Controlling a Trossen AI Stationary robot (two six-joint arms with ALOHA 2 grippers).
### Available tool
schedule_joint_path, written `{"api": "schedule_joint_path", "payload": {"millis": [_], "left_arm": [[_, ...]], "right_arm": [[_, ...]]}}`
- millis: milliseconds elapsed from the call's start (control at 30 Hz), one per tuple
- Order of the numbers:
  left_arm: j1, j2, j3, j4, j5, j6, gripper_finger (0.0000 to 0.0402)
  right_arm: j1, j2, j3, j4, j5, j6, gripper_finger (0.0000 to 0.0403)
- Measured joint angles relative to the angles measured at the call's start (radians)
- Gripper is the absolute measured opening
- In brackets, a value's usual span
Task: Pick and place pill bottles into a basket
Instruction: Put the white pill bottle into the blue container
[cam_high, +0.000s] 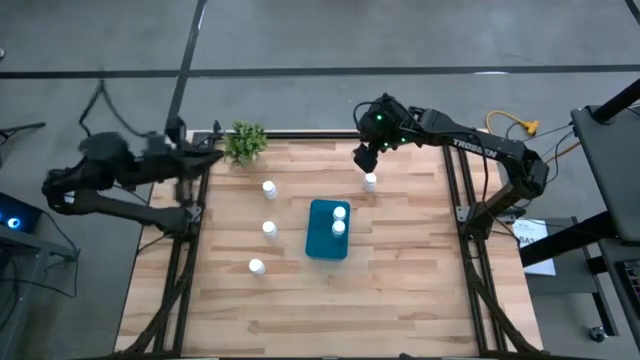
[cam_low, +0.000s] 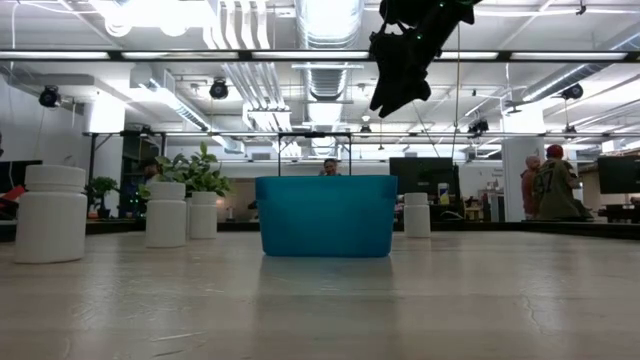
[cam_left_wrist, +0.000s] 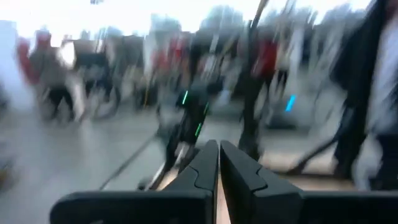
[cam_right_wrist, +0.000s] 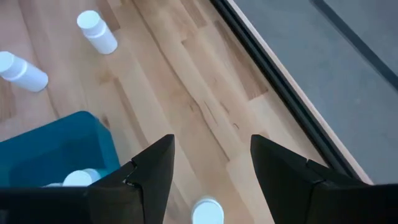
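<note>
The teal basket (cam_high: 322, 240) stands mid-table with two white pill bottles (cam_high: 339, 220) inside. Three bottles stand upright on the wood to its left (cam_high: 269, 188), (cam_high: 269, 229), (cam_high: 257, 266). One more bottle (cam_high: 370, 181) stands beyond the basket's far right corner. My right gripper (cam_high: 364, 158) hangs open and empty above that bottle. In the right wrist view its cap (cam_right_wrist: 207, 211) shows between the spread fingers (cam_right_wrist: 155, 171). In the low view the right gripper (cam_low: 400, 75) is well above the table. My left gripper (cam_left_wrist: 218, 152) is shut and empty high over the table's far left corner.
A small green plant (cam_high: 246, 141) stands at the table's far left edge. The dark frame rail (cam_right_wrist: 292, 93) runs along the far edge close behind my right gripper. Bare wood lies across the near half of the table (cam_high: 330, 310). People stand in the room behind (cam_low: 548, 185).
</note>
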Motion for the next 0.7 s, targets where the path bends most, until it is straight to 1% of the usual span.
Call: {"api": "schedule_joint_path", "payload": {"millis": [67, 167, 300, 433, 500, 567, 700], "left_arm": [[0.0, -0.084, -0.114, 0.161, 0.022, -0.016, 0.0], [0.0, -0.22, -0.278, 0.372, 0.021, -0.053, 0.0], [0.0, -0.371, -0.482, 0.579, 0.024, -0.083, 0.0], [0.0, -0.501, -0.625, 0.82, 0.026, -0.105, 0.0], [0.0, -0.545, -0.667, 0.869, 0.025, -0.105, 0.0], [0.0, -0.571, -0.692, 0.867, 0.028, -0.108, 0.0], [0.0, -0.567, -0.704, 0.869, 0.041, -0.105, 0.0]], "right_arm": [[0.0, 0.0, 0.0, 0.003, -0.002, 0.0, 0.0203], [0.0, 0.0, 0.0, 0.002, -0.002, 0.001, 0.0203], [0.0, 0.0, 0.0, 0.001, -0.002, 0.002, 0.0203], [0.0, 0.0, 0.0, 0.0, -0.015, 0.001, 0.0203], [0.0, 0.0, 0.0, 0.0, -0.017, 0.001, 0.0203], [0.0, 0.0, -0.001, 0.001, -0.018, 0.001, 0.0203], [0.0, 0.0, -0.008, 0.002, -0.019, 0.003, 0.0203]]}}
